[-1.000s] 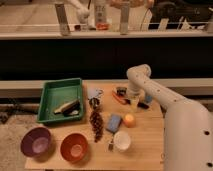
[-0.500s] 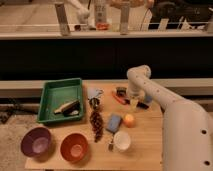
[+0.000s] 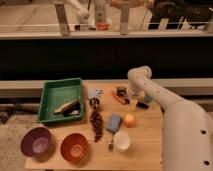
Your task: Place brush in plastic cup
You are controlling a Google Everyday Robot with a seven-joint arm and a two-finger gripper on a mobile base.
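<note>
gripper (image 3: 132,100) low over smooth wooden table (image 3: 145,137) | I cannot tell how open it is | slim black-handled brush (image 3: 143,105) lies just beside it

You have the gripper (image 3: 134,99) low over the worktop's (image 3: 145,147) far right, just beside an orange-red thing (image 3: 120,96). Green tray (image 3: 50,92) sits far left.

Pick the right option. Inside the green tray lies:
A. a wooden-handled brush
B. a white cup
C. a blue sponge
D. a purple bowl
A: the wooden-handled brush lies inside the green tray, on the left rear of the table. The gripper is down at the table's right rear, away from the tray.
</note>
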